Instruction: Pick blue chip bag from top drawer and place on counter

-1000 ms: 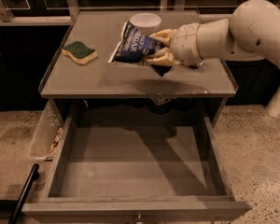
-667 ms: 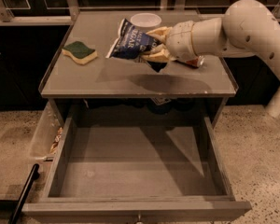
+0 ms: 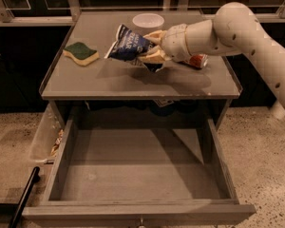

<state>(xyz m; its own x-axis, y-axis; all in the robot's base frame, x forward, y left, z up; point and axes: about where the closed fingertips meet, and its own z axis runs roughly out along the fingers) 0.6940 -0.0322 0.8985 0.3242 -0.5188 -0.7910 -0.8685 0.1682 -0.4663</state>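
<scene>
The blue chip bag [image 3: 127,44] is held in the air just above the middle of the counter [image 3: 114,82], tilted with its lettered face up. My gripper [image 3: 151,47] reaches in from the right and is shut on the bag's right end. The bag's shadow falls on the counter below it. The top drawer [image 3: 133,175] stands pulled fully open below the counter's front edge, and its flat grey bottom is bare.
A green and yellow sponge [image 3: 81,53] lies on the counter's left side. A white round bowl [image 3: 148,20] sits at the back. A red soda can [image 3: 197,61] lies behind my arm at the right. A clear bin with snacks [image 3: 46,137] hangs left of the drawer.
My gripper has carried the blue chip bag to the left across the counter, and the red soda can now shows behind my arm.
</scene>
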